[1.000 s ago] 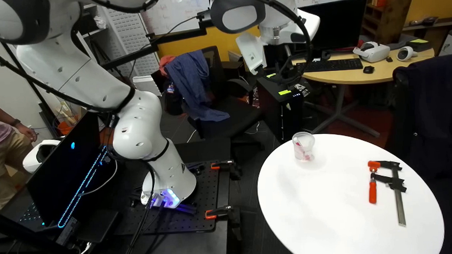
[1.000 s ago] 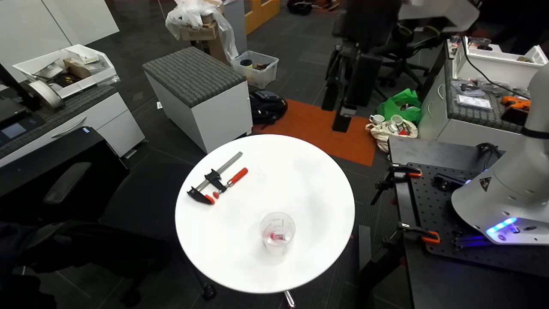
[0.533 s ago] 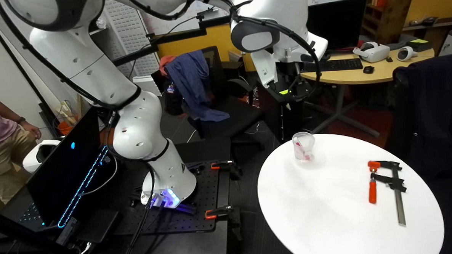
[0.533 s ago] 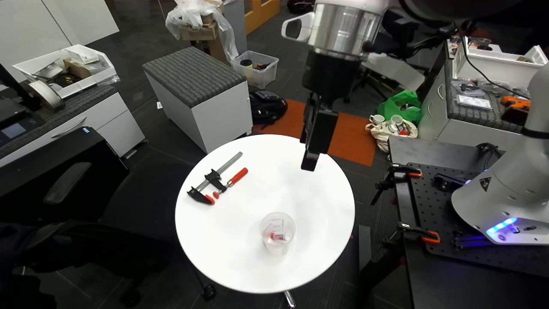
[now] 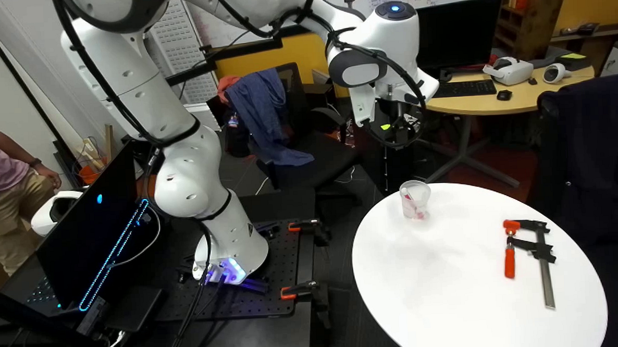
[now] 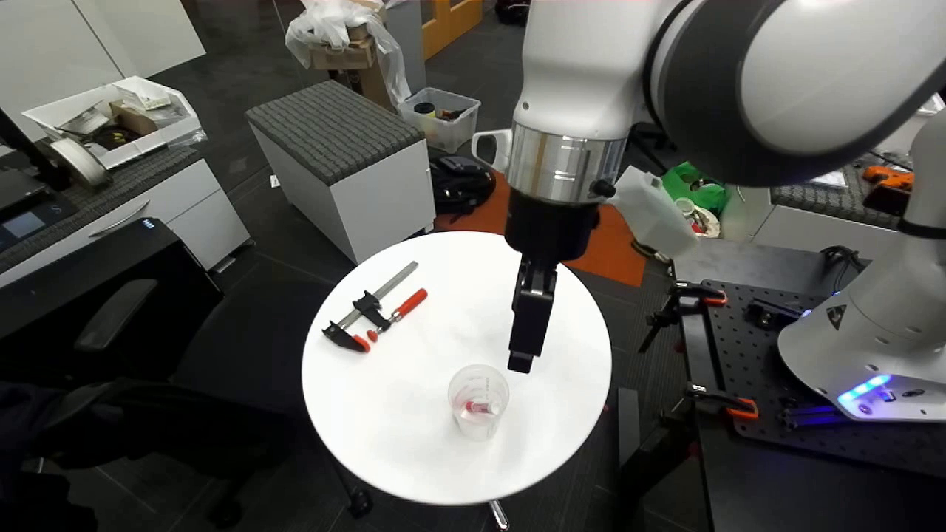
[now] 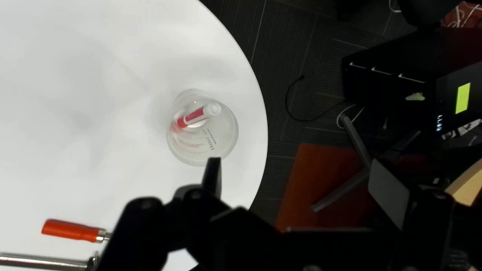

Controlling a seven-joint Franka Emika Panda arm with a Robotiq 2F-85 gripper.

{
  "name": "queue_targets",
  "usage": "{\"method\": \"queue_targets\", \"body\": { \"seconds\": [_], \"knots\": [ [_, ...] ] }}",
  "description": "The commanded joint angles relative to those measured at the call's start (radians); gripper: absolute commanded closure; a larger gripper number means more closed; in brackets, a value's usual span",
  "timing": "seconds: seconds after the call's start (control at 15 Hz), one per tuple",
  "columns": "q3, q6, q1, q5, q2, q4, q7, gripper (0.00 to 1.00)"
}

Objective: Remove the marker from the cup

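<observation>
Lying leftmost on the white worktop (image 6: 392, 421), in an exterior view: bar clamp (image 6: 369, 304), red and black, outside the job. Next rightward, the cup (image 6: 477, 426), translucent, upright, with the marker (image 6: 480, 407) tilted inside it. Wrist view has the marker's white end uppermost; it does not stand above the rim. Further right, the pincer (image 6: 520, 356), pointing down, higher than the cup and apart from it. Appears spread: in the wrist view one finger (image 7: 213, 175) stands off to the side, its partner hard to pick out against dark floor. Nothing gripped that I can see.

Step in hand, I judge: lining up over the cup. Centre the gap on the white end, not the cup; turn so the closing runs across the marker's lean; descend straight and slowly, tips inside the wall if room allows. Catching the rim would likely bring the cup too. Cup looks light, likely to tip: draw the marker up along its slant until clear, then sideways.
</observation>
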Motion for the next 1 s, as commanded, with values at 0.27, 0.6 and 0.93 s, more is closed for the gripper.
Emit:
{"method": "queue_targets", "body": {
  "seconds": [0.27,0.6,0.93],
  "knots": [
    [0.033,0.072,-0.012,-0.107,0.139,0.049,0.224,0.0],
    [0.023,0.113,-0.01,-0.217,0.219,0.077,0.359,0.0],
    [-0.001,0.117,-0.001,-0.312,0.291,0.121,0.472,0.0]
  ]
}}
